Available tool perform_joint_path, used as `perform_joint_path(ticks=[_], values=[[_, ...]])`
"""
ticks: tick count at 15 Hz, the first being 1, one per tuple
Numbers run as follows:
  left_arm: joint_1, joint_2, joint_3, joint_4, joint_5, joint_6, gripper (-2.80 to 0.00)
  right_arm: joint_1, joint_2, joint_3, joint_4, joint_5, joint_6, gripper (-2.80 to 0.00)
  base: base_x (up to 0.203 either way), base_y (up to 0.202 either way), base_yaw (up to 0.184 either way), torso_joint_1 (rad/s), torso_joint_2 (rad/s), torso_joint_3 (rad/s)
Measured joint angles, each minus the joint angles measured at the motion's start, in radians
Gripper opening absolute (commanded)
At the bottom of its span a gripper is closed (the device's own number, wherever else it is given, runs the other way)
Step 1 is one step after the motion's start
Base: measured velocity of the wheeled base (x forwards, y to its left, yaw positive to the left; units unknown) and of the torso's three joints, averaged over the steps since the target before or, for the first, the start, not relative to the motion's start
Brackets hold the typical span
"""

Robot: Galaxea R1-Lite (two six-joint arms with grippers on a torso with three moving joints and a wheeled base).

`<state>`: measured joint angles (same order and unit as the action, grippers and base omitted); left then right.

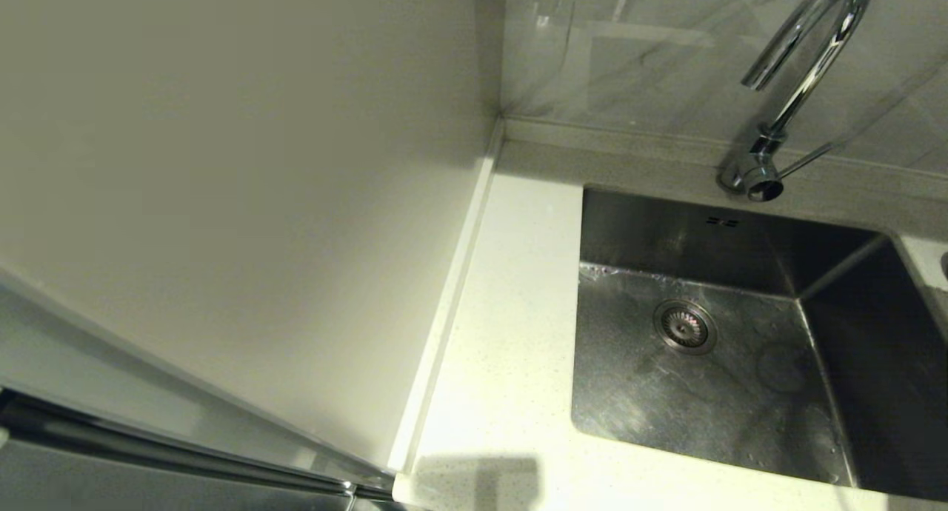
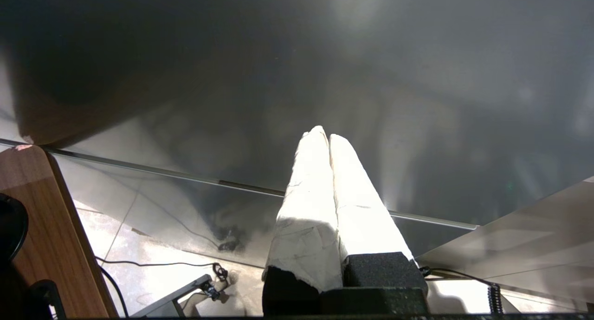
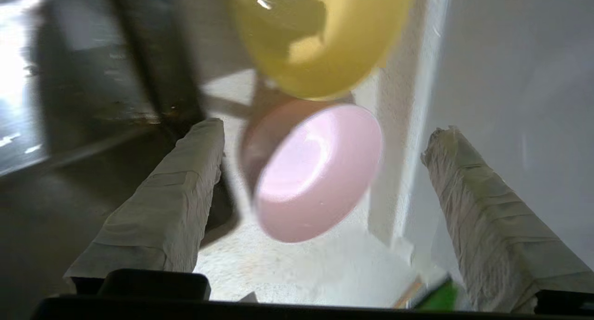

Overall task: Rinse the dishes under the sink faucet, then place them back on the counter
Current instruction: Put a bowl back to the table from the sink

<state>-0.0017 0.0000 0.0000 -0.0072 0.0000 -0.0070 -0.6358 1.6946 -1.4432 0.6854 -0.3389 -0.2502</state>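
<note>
Speckled white worktop carries the pink bowl and yellow-green bowl beside the steel sink, the right gripper spread wide and empty above the pink one, left gripper closed.

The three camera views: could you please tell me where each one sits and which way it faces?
Head view: on the robot's head, looking down at the sink, faucet and counter; no arm shows.
Left wrist view: behind the left claw, shut, facing a dark glossy panel above the floor.
Right wrist view: behind the open right claw, facing the pink bowl and yellow bowl.
Shared: the head and right wrist views both show the speckled counter.
</note>
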Motion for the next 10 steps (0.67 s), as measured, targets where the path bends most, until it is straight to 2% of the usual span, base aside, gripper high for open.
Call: perform_joint_path(ticks=[2, 4, 5, 10], values=[[0.000, 0.000, 0.000, 0.000, 0.000, 0.000, -2.80, 0.031, -0.044, 0.003, -0.001, 0.109, -0.056, 0.00, 0.000, 0.000, 0.000, 0.000, 0.00, 0.000], [0.000, 0.000, 0.000, 0.000, 0.000, -0.001, -2.80, 0.091, -0.078, 0.003, 0.000, 0.144, -0.063, 0.00, 0.000, 0.000, 0.000, 0.000, 0.00, 0.000], [0.000, 0.000, 0.000, 0.000, 0.000, 0.000, -2.80, 0.129, -0.092, 0.001, 0.001, 0.148, -0.062, -2.80, 0.000, 0.000, 0.000, 0.000, 0.00, 0.000], [0.000, 0.000, 0.000, 0.000, 0.000, 0.000, -2.80, 0.294, -0.136, -0.002, 0.003, 0.151, -0.061, -2.80, 0.000, 0.000, 0.000, 0.000, 0.00, 0.000]])
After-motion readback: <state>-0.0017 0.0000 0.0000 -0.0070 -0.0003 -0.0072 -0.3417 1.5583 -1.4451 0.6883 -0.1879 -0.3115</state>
